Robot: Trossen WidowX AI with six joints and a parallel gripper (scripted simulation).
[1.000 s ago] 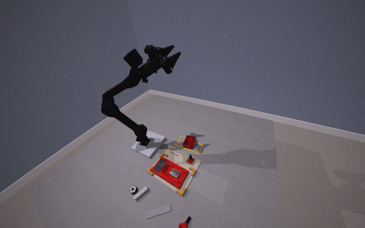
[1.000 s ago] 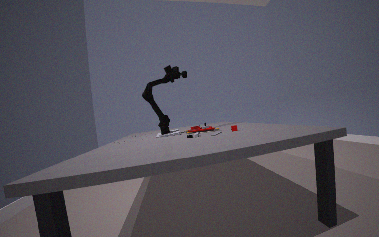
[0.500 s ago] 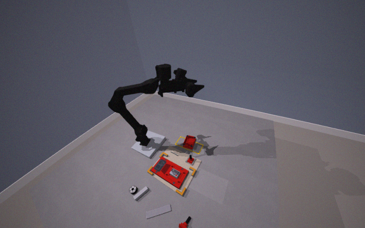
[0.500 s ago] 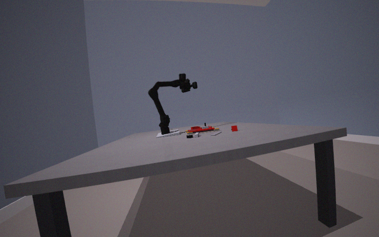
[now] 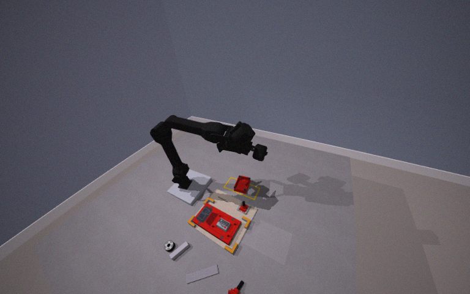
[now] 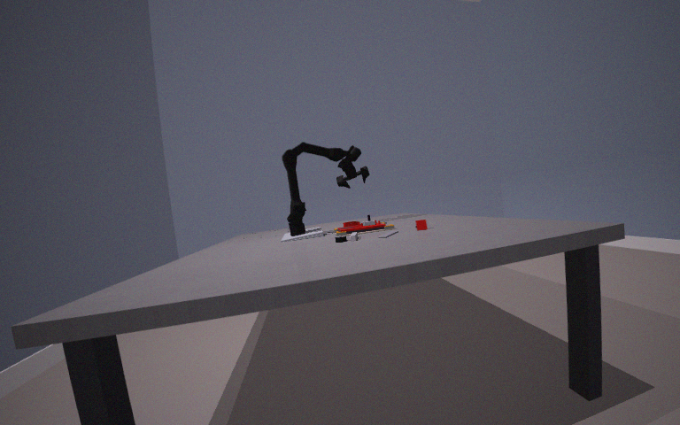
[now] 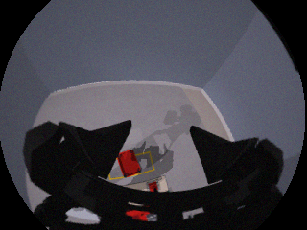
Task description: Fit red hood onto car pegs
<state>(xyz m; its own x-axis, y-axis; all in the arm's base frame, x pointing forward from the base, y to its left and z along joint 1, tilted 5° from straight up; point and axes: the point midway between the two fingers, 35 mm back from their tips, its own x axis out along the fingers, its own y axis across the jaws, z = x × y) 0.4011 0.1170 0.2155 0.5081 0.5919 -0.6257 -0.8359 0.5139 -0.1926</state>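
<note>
We hold the claw [image 5: 259, 152] [image 6: 353, 182] [image 7: 161, 126] wide and empty above the worktop [image 5: 114, 214] [image 6: 281, 266] [image 7: 72, 115], probably to clear the hood [image 5: 242, 184] [image 7: 129, 163], which lies partly inside the yellow outline [image 5: 256, 195] [image 7: 153, 161], beside the jig [image 5: 246, 222], awaiting our grasp.

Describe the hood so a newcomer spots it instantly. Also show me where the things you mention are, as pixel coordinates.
Find the black arm [image 5: 186, 125] [image 6: 292, 181] on its pale base plate, then the board with the orange-cornered jig beside it. Just beyond that board, in the top view, a yellow outline lies on the table. The hood [image 5: 242, 184] [image 7: 129, 163] is the red, box-like piece overlapping that outline, unlike the flat red chassis [image 5: 210, 218].
</note>
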